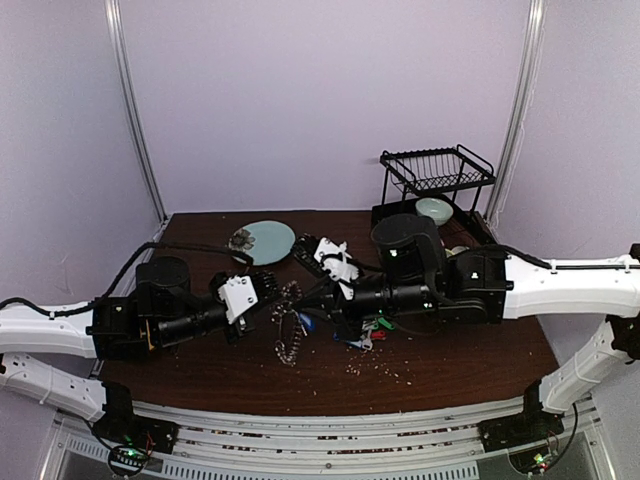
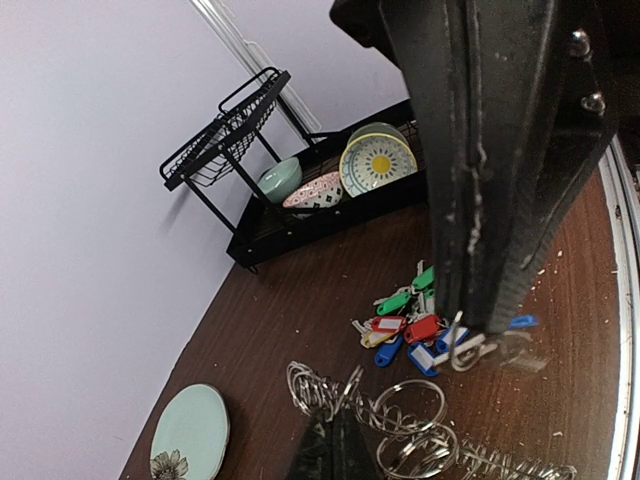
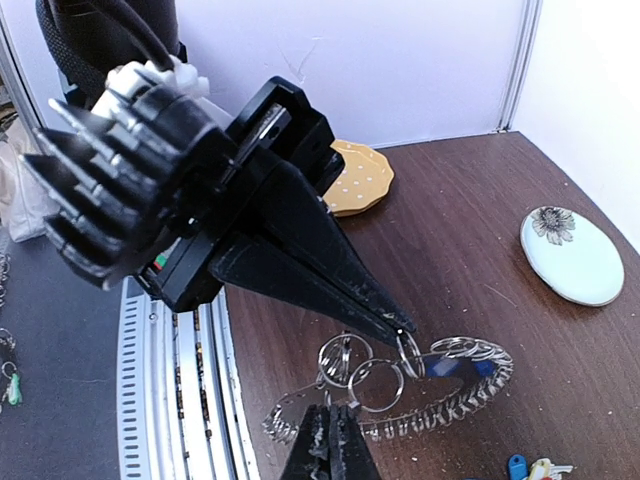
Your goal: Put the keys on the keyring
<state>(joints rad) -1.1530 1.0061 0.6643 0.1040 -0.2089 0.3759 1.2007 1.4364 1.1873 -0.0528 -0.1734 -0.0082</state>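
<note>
Currently the desk (image 1: 450,375) carries all items but the keyring and one key. The rack (image 1: 435,175) with bowls (image 2: 378,160) stands at the far right corner and the plate (image 1: 268,240) lies at the far edge. Both are well apart from the work area.

The left hand (image 3: 400,325) reaches in from the left. Its fingers are pressed together, pinching one loop of the keyring (image 3: 465,350). That loop is raised, while the rest of the ring hangs in the air just below. Judgement: this grip steadies the ring for threading.

The right hand (image 2: 470,328) reaches in from the opposite side to meet it, also pressed together. A small loop (image 2: 465,352) sits at its tip.

The other keys (image 2: 405,325) lie in a loose pile on the desk, near the keyring on the right arm's side. One key with a blue tag is lifted at the right hand's tip, but threading is judged not yet begun.

View differences:
- The top view gives the layout, but the tips are too small there to read.
- Both wrist views show the left pinch.
- Only the left wrist view shows the tag colours clearly: blue, red and green.
</note>
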